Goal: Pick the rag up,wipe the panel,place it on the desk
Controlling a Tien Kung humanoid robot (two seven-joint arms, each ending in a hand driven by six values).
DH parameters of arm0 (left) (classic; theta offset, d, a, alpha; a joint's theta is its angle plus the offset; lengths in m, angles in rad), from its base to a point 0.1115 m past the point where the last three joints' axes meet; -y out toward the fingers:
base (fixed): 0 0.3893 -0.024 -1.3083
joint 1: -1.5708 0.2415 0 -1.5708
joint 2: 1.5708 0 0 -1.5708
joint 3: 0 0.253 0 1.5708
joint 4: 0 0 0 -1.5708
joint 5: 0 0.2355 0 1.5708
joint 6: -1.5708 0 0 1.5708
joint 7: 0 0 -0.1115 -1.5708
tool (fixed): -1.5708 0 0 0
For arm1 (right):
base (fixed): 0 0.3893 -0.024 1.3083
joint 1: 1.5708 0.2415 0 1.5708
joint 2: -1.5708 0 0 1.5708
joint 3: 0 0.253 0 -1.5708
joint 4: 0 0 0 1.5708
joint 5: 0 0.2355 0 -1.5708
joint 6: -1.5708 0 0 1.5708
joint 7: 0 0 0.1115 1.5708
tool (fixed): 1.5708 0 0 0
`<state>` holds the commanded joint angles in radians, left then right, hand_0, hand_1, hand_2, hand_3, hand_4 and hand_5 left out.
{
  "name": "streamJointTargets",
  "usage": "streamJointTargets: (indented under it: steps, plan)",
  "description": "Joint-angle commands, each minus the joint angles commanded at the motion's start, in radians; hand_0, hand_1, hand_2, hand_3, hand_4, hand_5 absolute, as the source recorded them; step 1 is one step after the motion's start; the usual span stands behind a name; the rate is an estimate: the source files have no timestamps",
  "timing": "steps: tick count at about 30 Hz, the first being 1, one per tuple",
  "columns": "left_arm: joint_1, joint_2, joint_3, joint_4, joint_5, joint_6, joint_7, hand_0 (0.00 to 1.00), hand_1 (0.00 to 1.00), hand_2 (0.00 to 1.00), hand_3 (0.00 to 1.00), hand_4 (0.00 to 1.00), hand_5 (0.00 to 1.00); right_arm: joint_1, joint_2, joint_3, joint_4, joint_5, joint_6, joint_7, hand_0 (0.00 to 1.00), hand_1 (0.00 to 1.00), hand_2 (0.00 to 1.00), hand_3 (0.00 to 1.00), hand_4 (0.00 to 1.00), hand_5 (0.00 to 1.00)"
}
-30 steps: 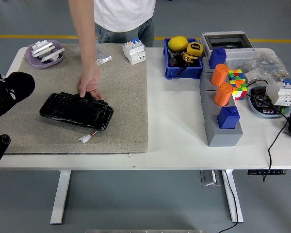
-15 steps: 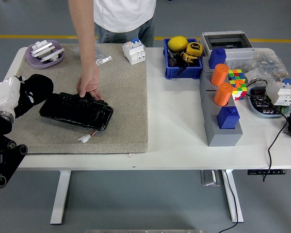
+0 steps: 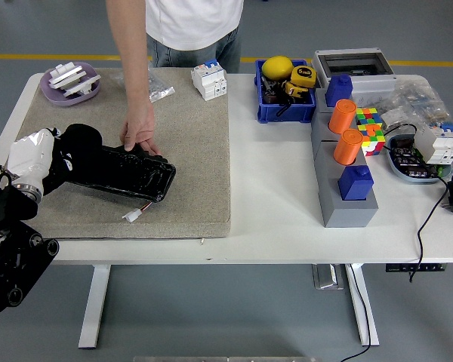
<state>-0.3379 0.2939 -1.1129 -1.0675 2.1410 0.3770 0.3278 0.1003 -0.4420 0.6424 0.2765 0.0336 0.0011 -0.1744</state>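
A glossy black panel point(image 3: 128, 173) lies on the tan mat point(image 3: 196, 151), with a small white plug on wires at its near edge. My left hand point(image 3: 79, 143) comes in from the left, white at the wrist. It is shut on a dark black rag point(image 3: 81, 138) that bunches over it and rests on the panel's left end. A person at the far side presses a hand point(image 3: 140, 136) on the panel's far edge. My right arm does not show.
A purple dish point(image 3: 69, 84) with white parts sits at the mat's far left, white breakers point(image 3: 209, 79) at its far edge. A blue bin point(image 3: 285, 98), a grey block with orange cylinders point(image 3: 349, 142), a colour cube point(image 3: 368, 128) and cables stand to the right.
My left hand with the rag has moved right from the table's left edge onto the panel's left end. The person's hand has stayed on the panel.
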Motion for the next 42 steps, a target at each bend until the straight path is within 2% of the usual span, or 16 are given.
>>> streamJointTargets:
  steps: [20, 42]
  plan:
    - [0.053, -0.024, 0.131, -0.184, 0.034, 0.024, 0.035, 0.234, 0.461, 0.609, 0.412, 0.002, 0.002, -0.002, 0.001, 0.005, -0.001, 0.000, 0.004, 0.002, 0.751, 0.642, 0.670, 0.568, 0.931, 0.434]
    - [0.024, -0.018, 0.297, -0.285, 0.022, 0.013, 0.062, 0.242, 0.457, 0.608, 0.417, 0.002, 0.002, -0.001, 0.000, 0.003, -0.001, 0.003, 0.006, 0.003, 0.751, 0.643, 0.669, 0.568, 0.930, 0.432]
